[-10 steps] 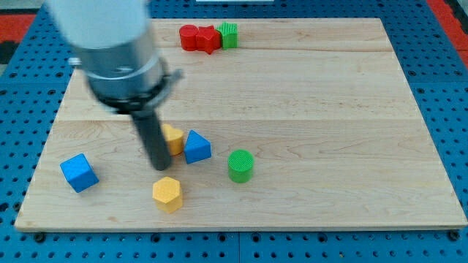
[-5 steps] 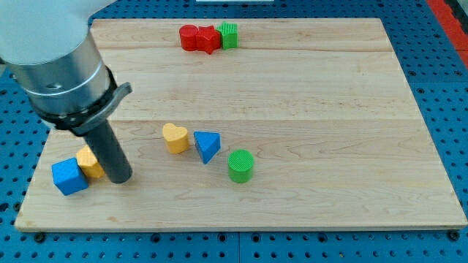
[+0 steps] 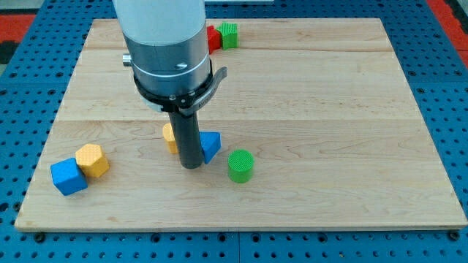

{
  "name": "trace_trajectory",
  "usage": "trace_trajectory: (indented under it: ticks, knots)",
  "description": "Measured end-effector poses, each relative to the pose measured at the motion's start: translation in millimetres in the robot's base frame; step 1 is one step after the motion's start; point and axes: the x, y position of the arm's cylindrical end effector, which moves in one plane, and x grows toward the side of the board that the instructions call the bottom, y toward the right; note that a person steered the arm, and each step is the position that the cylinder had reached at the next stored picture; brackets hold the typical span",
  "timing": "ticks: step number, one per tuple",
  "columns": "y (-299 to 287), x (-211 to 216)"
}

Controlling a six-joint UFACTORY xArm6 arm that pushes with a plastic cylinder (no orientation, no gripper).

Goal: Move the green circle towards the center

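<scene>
Well off to the left of my tip (image 3: 191,165), a blue cube (image 3: 68,177) touches a yellow hexagon (image 3: 92,160). A yellow block (image 3: 170,136) peeks out just behind the rod on its left; a blue triangle (image 3: 210,145) sits right against its right side. The green circle (image 3: 240,165) stands near the tip on the right, apart from it. Far above, red (image 3: 213,37) and green (image 3: 229,34) blocks touch. There is no pincer, only the rod.

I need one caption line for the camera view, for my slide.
My tip rests left of the green circle, just in front of the blue triangle.
</scene>
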Motion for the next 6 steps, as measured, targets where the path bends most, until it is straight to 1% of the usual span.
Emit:
trace_trajectory:
  ticks: [1, 2, 4, 5, 6]
  knots:
    - [37.8, 29.2]
    - [81.1, 37.9]
    - [74.9, -62.4]
    - [143.8, -72.9]
    - [150.0, -102.3]
